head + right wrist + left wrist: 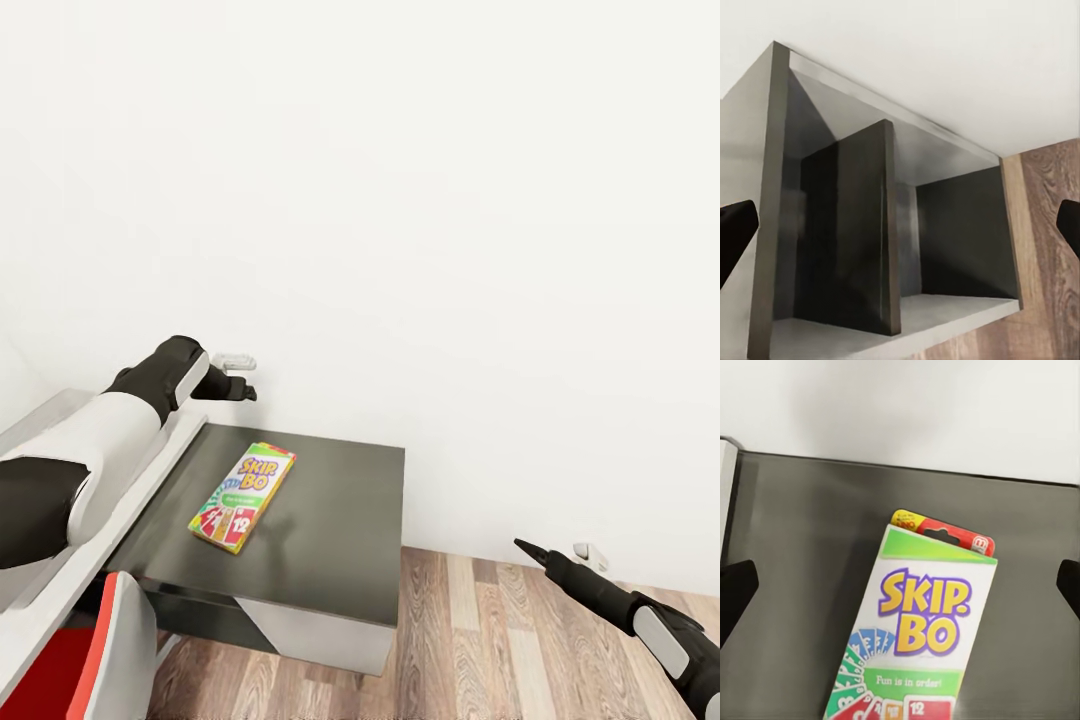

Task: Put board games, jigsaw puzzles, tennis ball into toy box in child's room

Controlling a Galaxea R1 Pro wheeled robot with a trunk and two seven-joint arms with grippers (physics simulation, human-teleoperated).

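1. On the dark side unit (330,520) of the table, the green-and-white board game (243,497) lay flat, alone, a little in from the unit's left edge.
2. My left gripper (243,378) hung above the unit's back edge, near the wall (450,200). It held nothing, and in its wrist view the fingers (736,589) stood wide to either side of the game.
3. My right gripper (560,562) sat low over the floor (480,640), well away from the game. Its fingertips (735,225) were spread, nothing between them, looking at the unit's open shelves.
4. I judged the risk to be the game's flatness: coming down off-centre could slide it across the smooth top, or the fingers could jam on the surface.
5. The room was plain: white wall, wood floor, and a red-and-white chair (95,650) by the table.
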